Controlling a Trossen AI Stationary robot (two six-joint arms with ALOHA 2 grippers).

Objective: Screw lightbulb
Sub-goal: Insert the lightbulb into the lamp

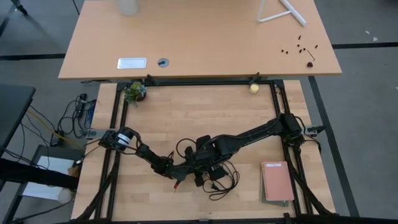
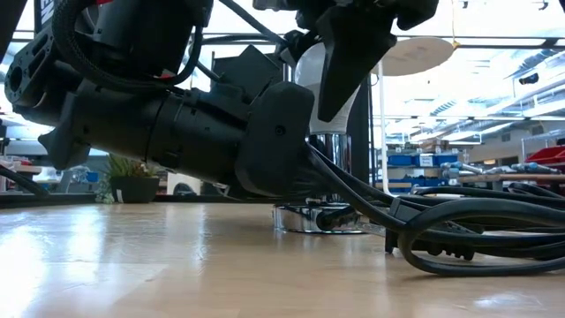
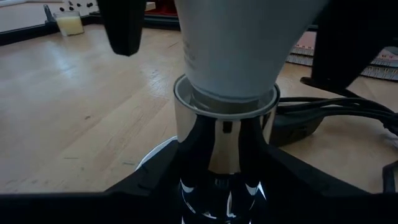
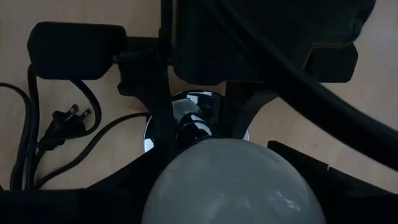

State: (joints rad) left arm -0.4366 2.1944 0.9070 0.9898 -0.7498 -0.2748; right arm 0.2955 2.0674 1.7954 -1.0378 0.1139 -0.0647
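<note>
The white lightbulb [image 3: 236, 50] stands upright with its narrow end in the top of a chrome socket [image 3: 224, 143]. The socket's round base [image 2: 318, 221] rests on the table near the front middle. My left gripper [image 1: 177, 169] comes in low from the table's left and is shut on the socket. My right gripper [image 1: 200, 163] points down over the bulb, whose dome [image 4: 233, 180] sits between its fingers. One right finger [image 3: 127, 25] stands apart from the bulb's side. The other finger [image 3: 354, 50] is close against the bulb. My left gripper pinches the socket's chrome stem [image 3: 217, 168] between its two fingers, just below the rim that takes the bulb. The fingers come nearly level from the table's left. The socket stands upright with its base on the table. My right gripper straddles the bulb from above; whether a finger touches it, I cannot tell.
Black cords with a plug [image 4: 68, 118] and a black adapter block [image 4: 74, 50] lie right of the socket. A pink notebook [image 1: 277, 180] lies at the front right. A small plant [image 1: 134, 92] and a yellowish ball [image 1: 254, 88] sit at the far edge.
</note>
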